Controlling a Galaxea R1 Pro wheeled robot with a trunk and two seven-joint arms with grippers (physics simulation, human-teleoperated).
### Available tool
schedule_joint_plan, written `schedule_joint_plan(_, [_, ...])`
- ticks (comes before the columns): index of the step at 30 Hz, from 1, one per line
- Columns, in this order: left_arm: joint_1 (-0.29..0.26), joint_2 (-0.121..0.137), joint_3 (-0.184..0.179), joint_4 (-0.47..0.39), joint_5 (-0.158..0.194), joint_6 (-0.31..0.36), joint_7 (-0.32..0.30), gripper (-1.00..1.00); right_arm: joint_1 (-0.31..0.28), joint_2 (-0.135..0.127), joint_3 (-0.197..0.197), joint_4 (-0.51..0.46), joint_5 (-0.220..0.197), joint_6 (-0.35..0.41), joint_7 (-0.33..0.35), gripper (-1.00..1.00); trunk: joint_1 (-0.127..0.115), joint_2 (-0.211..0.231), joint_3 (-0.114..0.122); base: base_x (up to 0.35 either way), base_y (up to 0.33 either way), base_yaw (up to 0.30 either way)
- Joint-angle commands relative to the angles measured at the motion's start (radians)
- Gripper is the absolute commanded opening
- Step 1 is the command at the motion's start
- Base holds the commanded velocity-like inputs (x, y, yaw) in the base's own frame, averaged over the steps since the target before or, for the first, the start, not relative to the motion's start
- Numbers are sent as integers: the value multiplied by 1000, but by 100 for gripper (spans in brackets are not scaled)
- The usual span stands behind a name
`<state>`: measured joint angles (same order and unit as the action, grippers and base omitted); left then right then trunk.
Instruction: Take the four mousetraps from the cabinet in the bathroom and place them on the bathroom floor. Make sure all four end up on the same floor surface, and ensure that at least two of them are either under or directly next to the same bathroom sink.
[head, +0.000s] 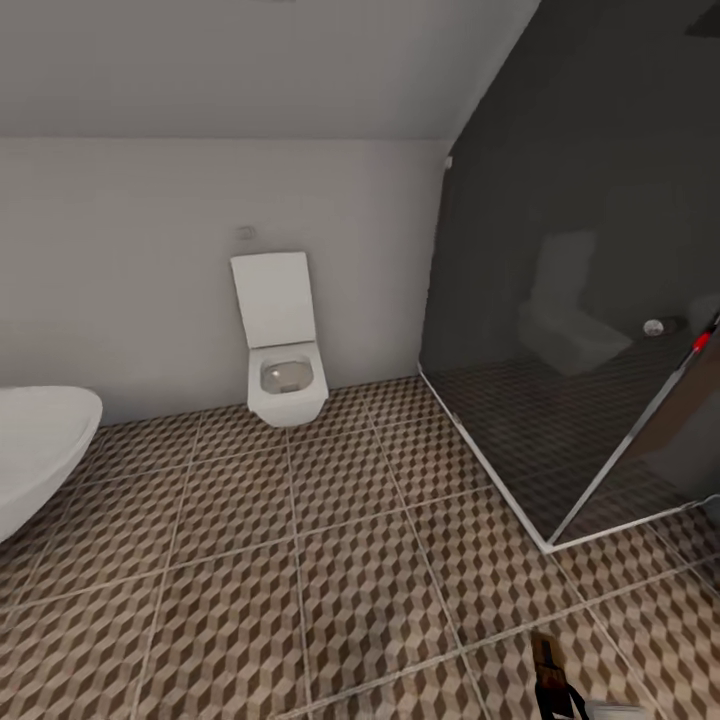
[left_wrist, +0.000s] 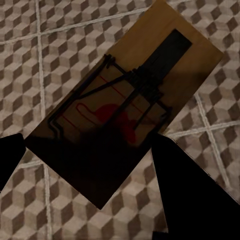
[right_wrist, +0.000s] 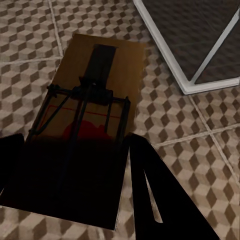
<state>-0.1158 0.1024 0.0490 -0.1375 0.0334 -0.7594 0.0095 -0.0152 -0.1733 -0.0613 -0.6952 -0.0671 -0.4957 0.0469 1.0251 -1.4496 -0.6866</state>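
In the left wrist view a brown wooden mousetrap (left_wrist: 150, 85) with black wire parts and a red mark sits between my left gripper's (left_wrist: 90, 165) dark fingers (left_wrist: 185, 185), which are shut on it above the bathroom floor (left_wrist: 30, 50). My right gripper (right_wrist: 75, 170) is likewise shut on a second mousetrap (right_wrist: 97, 85), held over the tiles (right_wrist: 175, 125). The head view catches an edge of that mousetrap (head: 546, 668) at the bottom right. The cabinet and the sink are out of view.
A white square toilet (head: 285, 375) hangs on the far wall. The rounded bathtub rim (head: 40, 440) is at the left. A dark glass shower enclosure (head: 560, 330) with a white base rail (head: 480, 450) fills the right. Patterned floor (head: 300, 560) lies between them.
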Motion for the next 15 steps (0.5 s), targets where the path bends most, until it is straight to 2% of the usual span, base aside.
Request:
schedule_joint_plan(1, [-1,0,3,1,0,-3,-2,-100,0,0,-1,0,-11,-3,10,-100,0,0,-1,-12,1,269])
schedule_joint_plan(7, [-1,-1,3,1,0,-3,-2,-100,0,0,0,0,-11,-3,10,-100,0,0,-5,-80,46,269])
schedule_joint_plan(15, [-1,-1,3,2,0,-2,-2,-100,0,0,-1,1,-11,-3,10,-100,0,0,-10,-10,6,269])
